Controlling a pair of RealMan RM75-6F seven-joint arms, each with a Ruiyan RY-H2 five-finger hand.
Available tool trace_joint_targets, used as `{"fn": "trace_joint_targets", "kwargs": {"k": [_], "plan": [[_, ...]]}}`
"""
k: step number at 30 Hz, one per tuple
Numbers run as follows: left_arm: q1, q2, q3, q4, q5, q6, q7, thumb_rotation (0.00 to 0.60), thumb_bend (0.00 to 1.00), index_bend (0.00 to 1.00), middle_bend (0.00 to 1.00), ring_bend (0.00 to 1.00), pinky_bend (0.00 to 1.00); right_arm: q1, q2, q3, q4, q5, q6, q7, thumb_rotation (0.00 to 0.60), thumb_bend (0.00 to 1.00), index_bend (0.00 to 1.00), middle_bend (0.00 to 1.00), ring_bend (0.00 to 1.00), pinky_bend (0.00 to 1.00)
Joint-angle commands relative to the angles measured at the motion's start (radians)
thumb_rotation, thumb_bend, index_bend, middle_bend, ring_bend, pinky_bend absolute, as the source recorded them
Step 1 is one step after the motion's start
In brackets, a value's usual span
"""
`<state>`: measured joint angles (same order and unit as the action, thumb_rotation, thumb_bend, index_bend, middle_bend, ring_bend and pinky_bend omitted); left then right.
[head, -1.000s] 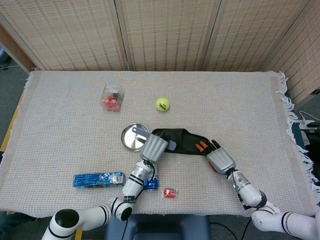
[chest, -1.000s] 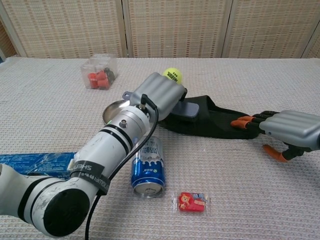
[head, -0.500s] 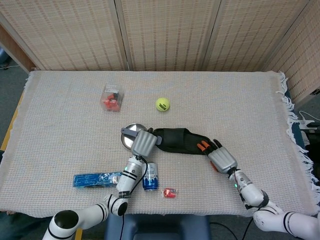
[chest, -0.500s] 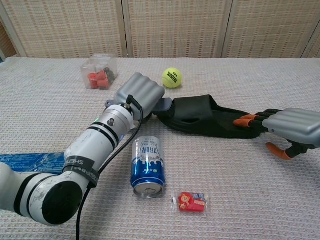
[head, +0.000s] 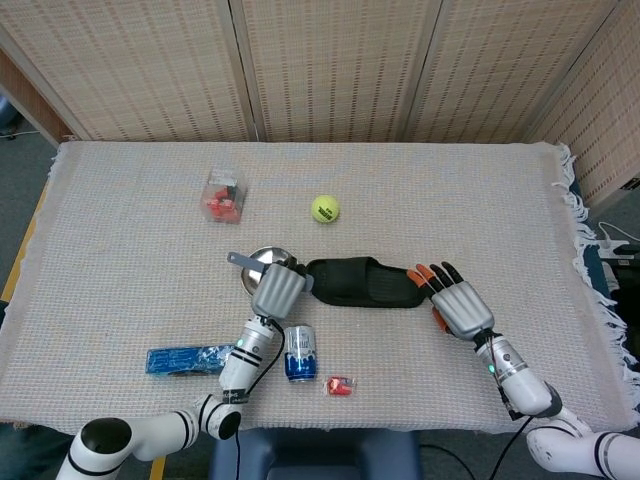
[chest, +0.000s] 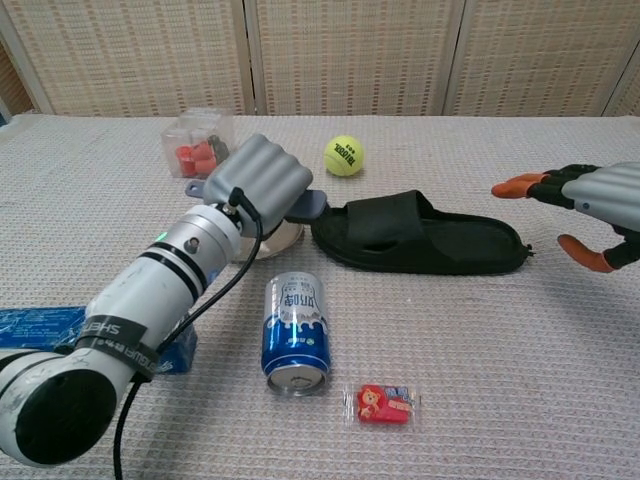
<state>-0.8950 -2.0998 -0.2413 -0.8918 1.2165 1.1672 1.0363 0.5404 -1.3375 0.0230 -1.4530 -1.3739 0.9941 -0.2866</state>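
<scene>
We saw the left hand (chest: 262, 182) cover most of the metal bowl (chest: 281, 237); the chest view's edges cropped the right hand (chest: 598, 200) and the blue packet (chest: 40, 326). The clear box's (head: 223, 196) contents stayed indistinct.

A staged test room: a cloth-covered table (head: 480, 190) backed by woven folding screens (head: 330, 65).
</scene>
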Motion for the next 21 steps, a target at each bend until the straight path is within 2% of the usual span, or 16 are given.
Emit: {"fn": "trace_joint_targets", "kwargs": {"k": [1,3,9,16,21], "plan": [[0.035,0.032,0.013,0.000,-0.032,-0.015,0.028,0.600,0.44,0.52,0.60,0.67,0.98,-0.026,0.069,0.014,-0.057,-0.040,0.072,0.040,0.600,0.48,0.00,0.00,0.00,0.00],[0.047,0.042,0.016,0.007,-0.042,-0.019,0.030,0.600,0.44,0.51,0.59,0.67,0.98,-0.042,0.107,0.025,-0.086,-0.057,0.120,0.059,0.600,0.45,0.00,0.00,0.00,0.00],[0.063,0.051,0.016,0.025,-0.072,-0.042,0.054,0.600,0.44,0.48,0.57,0.67,0.98,-0.071,0.179,0.044,-0.154,-0.063,0.182,0.070,0.600,0.45,0.00,0.00,0.00,0.00],[0.064,0.046,0.006,0.016,-0.098,-0.060,0.061,0.600,0.44,0.35,0.46,0.69,0.99,-0.079,0.180,0.040,-0.169,-0.061,0.178,0.044,0.600,0.45,0.00,0.00,0.00,0.00],[0.064,0.042,0.005,0.008,-0.112,-0.069,0.071,0.600,0.44,0.19,0.34,0.69,0.98,-0.080,0.176,0.041,-0.167,-0.052,0.168,0.033,0.600,0.45,0.00,0.00,0.00,0.00]]}}
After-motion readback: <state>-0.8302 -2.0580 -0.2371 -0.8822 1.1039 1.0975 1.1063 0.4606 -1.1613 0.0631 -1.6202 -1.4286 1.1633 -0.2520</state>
